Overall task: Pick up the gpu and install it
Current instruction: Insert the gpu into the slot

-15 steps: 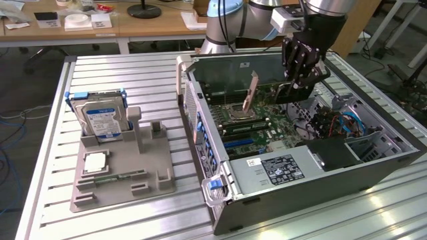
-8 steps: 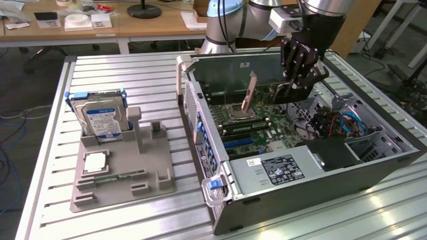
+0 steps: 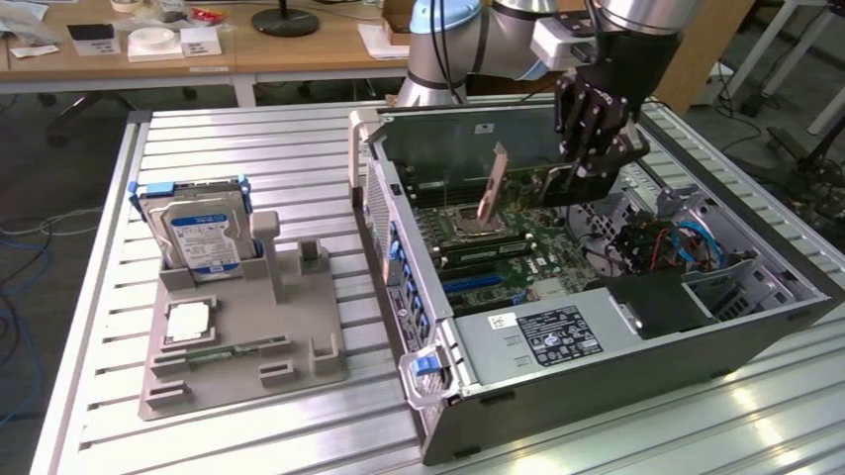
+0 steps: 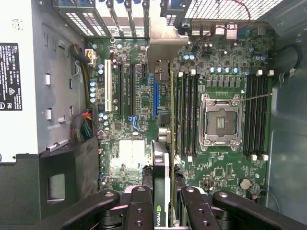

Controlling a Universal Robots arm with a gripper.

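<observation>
End effector around edge-on gpu, above motherboard

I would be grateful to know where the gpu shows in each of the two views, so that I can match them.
Exterior view: the gpu hangs upright inside the open case, held by the gripper above the motherboard.
Wrist view: the gpu is seen edge-on, clamped between the fingers, beside the memory slots.
Shared landmark: the CPU socket.
</observation>
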